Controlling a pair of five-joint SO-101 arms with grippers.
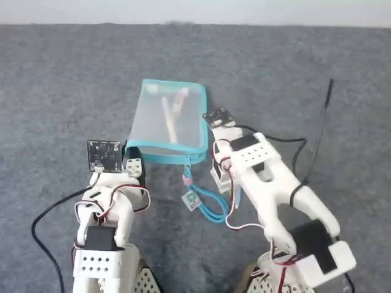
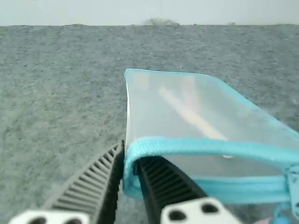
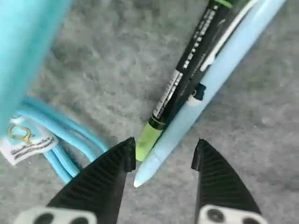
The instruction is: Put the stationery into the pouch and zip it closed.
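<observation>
At the pouch (image 1: 171, 125) corner, left fingers (image 2: 110, 179) clamp its edge; right fingers (image 3: 114, 170) gape over 2 pens (image 3: 187, 84).

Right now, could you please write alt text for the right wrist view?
The open right gripper hovers over a black pen and a light blue pen, side by side on grey carpet, a tagged blue cord beside them.

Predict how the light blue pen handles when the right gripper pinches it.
The light blue pen looks stiff and light. Its round, smooth barrel would probably roll or slip between the fingers. It lies against the black pen, so that may get nudged too.
</observation>
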